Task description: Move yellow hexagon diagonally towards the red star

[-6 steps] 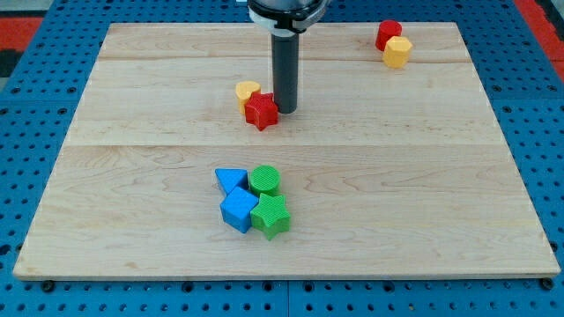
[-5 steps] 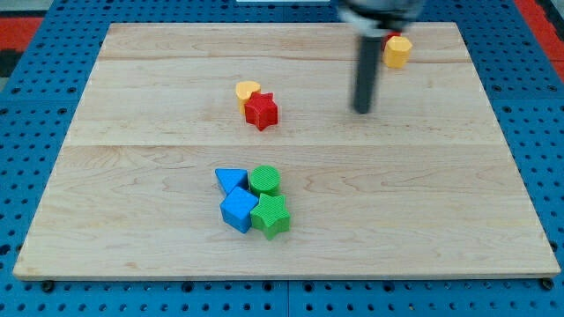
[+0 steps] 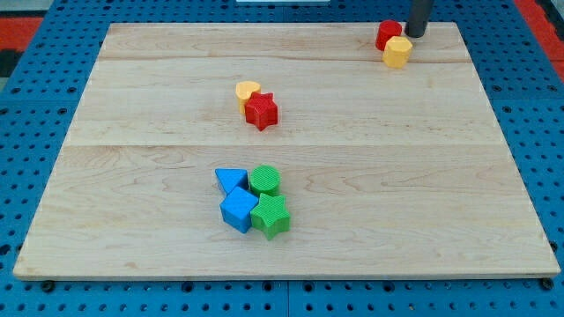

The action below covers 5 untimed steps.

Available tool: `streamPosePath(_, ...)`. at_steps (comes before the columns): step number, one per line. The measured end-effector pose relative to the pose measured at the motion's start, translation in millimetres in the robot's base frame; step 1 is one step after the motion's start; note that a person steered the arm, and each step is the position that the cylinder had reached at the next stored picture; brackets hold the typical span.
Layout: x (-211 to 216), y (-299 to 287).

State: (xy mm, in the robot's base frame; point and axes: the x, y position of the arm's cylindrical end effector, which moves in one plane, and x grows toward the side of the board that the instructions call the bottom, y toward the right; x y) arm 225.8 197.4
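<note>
The yellow hexagon [image 3: 397, 51] sits near the view's top right on the wooden board [image 3: 132, 106], touching a red block [image 3: 387, 34] just above and left of it. The red star [image 3: 262, 111] lies left of the board's centre, with a yellow heart-like block [image 3: 247, 92] touching its upper left. My tip [image 3: 415, 34] is at the view's top right, just above and right of the yellow hexagon and close to the right of the red block.
A cluster sits low in the middle: a blue triangle [image 3: 231, 180], a green cylinder [image 3: 264, 180], a blue cube [image 3: 238, 210] and a green star-like block [image 3: 271, 216]. The board lies on a blue pegboard [image 3: 35, 132].
My tip has left the red star's right side and moved across to the view's top right, stopping beside the yellow hexagon and red block. No block has moved.
</note>
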Motion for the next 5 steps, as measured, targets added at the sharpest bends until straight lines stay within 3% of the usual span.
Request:
streamPosePath(1, 16, -29)
streamPosePath(4, 53, 14)
streamPosePath(5, 60, -22)
